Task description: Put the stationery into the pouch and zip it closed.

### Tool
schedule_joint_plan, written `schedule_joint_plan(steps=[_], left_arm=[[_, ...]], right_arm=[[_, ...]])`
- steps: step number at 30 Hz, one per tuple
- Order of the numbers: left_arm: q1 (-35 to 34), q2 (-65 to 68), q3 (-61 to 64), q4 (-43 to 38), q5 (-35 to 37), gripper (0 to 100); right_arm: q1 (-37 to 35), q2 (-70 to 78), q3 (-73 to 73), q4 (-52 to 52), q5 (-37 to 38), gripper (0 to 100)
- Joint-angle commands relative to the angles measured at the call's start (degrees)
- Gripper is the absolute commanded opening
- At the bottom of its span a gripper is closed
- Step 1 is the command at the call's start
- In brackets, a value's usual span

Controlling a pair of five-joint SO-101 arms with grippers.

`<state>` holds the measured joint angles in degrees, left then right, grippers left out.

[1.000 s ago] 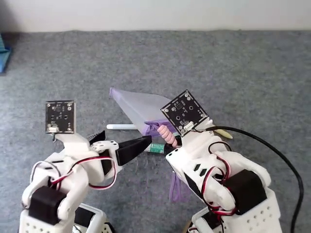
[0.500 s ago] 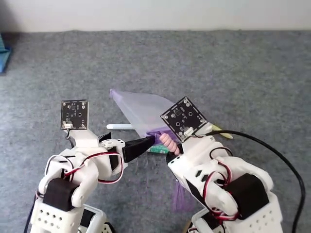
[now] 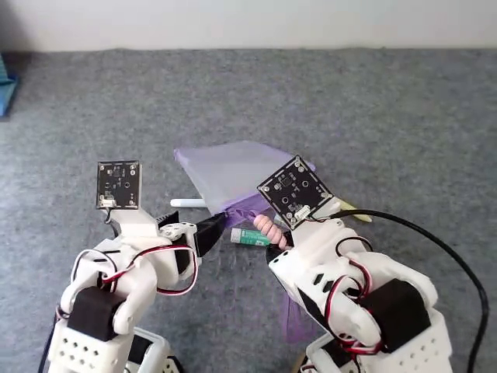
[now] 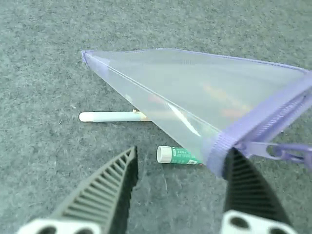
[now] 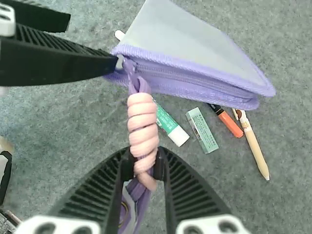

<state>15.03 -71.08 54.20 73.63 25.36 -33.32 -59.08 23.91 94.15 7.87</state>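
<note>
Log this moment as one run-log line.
pouch: zip end raised | left gripper: open at pouch corner | right gripper: shut on pink coil pull | glue stick, pen: on table

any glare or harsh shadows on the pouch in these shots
left wrist view: a thin bright streak of glare on the clear pouch; right wrist view: no glare, just a soft shadow on the table under the pouch, and the pink pull in the right hand evenly lit; high view: even light, no hard shadows.
</note>
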Motion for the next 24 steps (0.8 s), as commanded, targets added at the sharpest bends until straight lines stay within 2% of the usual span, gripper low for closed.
schedule_joint_plan(steps=[1,9,14,15,21,24], left_arm=[[0.09,0.00,-0.31,-1.32,0.18,23],[0.09,0.53,-0.22,-1.41,0.18,17],[-0.18,0.53,-0.22,-1.41,0.18,5],[-0.26,0.53,-0.22,-1.41,0.18,1],[-0.44,0.09,-0.40,-1.05,0.18,1],[-2.90,0.09,-0.57,-1.05,0.18,1]], right_arm=[[-0.40,-1.01,-3.43,0.31,0.70,0.8],[-0.40,-1.19,-4.40,0.31,0.79,0.8],[0.04,-1.10,-6.15,1.10,2.90,0.8],[0.66,-1.10,-6.51,1.71,3.08,0.8],[9.19,-1.10,-7.38,1.71,3.60,0.8],[12.26,-1.10,-7.38,1.71,3.60,0.8]])
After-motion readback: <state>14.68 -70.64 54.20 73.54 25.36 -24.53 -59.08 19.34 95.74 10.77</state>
